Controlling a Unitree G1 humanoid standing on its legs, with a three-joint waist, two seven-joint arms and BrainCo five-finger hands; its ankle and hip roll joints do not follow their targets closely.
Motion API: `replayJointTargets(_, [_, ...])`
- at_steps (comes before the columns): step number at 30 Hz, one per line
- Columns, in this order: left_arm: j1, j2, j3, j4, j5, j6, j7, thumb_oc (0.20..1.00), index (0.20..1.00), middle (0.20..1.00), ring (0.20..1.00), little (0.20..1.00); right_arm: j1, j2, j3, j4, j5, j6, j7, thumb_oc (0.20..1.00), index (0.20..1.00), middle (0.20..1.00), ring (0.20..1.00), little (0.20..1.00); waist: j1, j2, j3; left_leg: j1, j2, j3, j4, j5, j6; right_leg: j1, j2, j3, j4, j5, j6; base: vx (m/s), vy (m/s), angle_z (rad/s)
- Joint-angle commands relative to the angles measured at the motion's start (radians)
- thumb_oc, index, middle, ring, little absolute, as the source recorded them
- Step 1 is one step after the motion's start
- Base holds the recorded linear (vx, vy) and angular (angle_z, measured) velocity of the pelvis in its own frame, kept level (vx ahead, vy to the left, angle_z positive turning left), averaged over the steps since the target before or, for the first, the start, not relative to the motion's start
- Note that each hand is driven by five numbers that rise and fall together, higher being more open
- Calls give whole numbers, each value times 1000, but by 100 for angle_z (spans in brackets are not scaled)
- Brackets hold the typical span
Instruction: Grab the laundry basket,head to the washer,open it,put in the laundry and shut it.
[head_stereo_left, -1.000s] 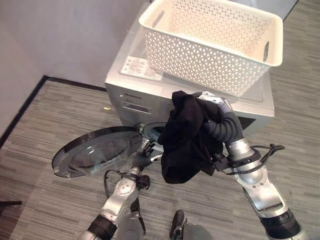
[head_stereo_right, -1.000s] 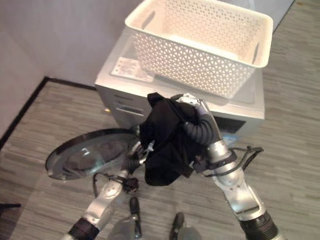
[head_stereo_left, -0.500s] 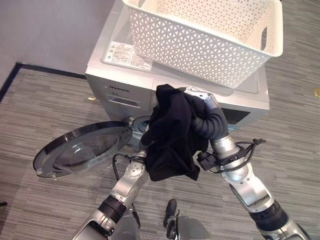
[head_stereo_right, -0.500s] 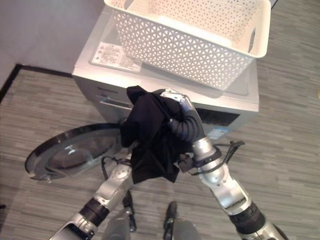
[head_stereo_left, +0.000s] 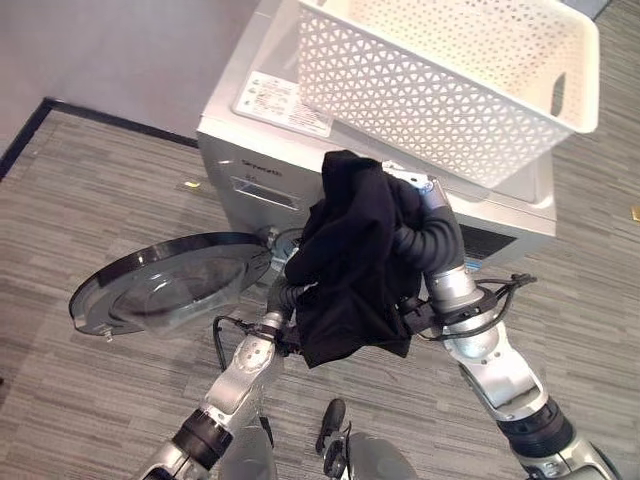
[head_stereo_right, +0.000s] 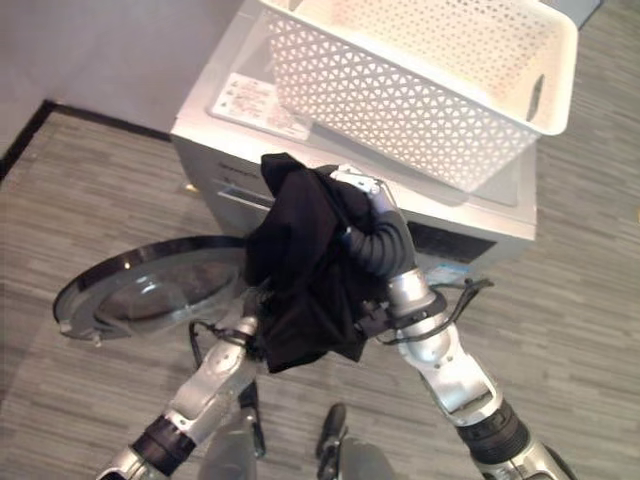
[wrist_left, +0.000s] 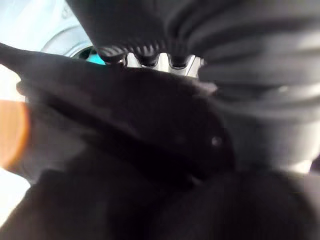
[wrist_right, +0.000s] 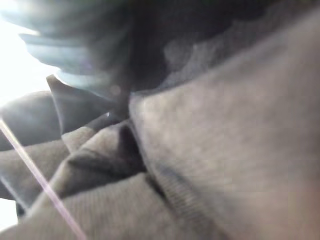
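One black garment (head_stereo_left: 350, 260) still draped over right hand (head_stereo_left: 420, 190); camera shifted.

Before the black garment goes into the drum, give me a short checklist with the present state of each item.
1. Washer door swung open: ok.
2. Black garment held up by the right hand, in front of the washer: ok.
3. Right hand's hold on the garment: ok.
4. Left hand out of the garment's way: not ok, it sits under the hanging cloth near the drum opening.
5. Drum opening unobstructed: cannot tell, the garment hides most of it.
6. Laundry basket resting on the washer: ok.
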Motion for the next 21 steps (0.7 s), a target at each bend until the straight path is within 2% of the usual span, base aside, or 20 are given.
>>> replayJointTargets(1, [-22,-28,10,-68,-32,-87,-39,1000,1000,1000,1000,1000,1,32,-77,-105,-29,-81,-5,200,200,200,200,200,-4,-1,-32,-88,-8,68,-36,66,3,-4,50,-14,195,-248,-104,-20,3,17])
replayJointTargets(7, [-108,-62,-23,-68,0,-104,-1,1000,1000,1000,1000,1000,5,42,-55,-94,-31,-79,-4,200,200,200,200,200,-16,-5,-36,-81,-10,72,-52,71,4,-11,52,-11,200,-250,-106,-2,1,2])
replayJointTargets(9, [-151,-77,-45,-64,63,-121,34,1000,1000,1000,1000,1000,-3,53,-41,-80,-30,-84,-14,200,200,200,200,200,-24,-9,-43,-75,-11,75,-60,71,6,-9,53,-7,199,-249,-106,0,0,0])
replayJointTargets(13, [-211,-100,-87,-31,120,-117,56,1000,1000,1000,1000,1000,-23,61,-21,-74,-22,-94,-25,200,200,200,200,200,-36,-16,-49,-67,-11,82,-65,67,9,-6,51,0,197,-248,-104,5,7,-2])
replayJointTargets(21, [-302,-153,-149,58,77,-110,41,1000,1000,1000,1000,1000,-52,61,-2,-56,-6,-90,-41,200,200,200,200,200,-59,-15,-52,-64,-15,93,-65,59,14,-13,48,3,205,-249,-103,5,7,-2])
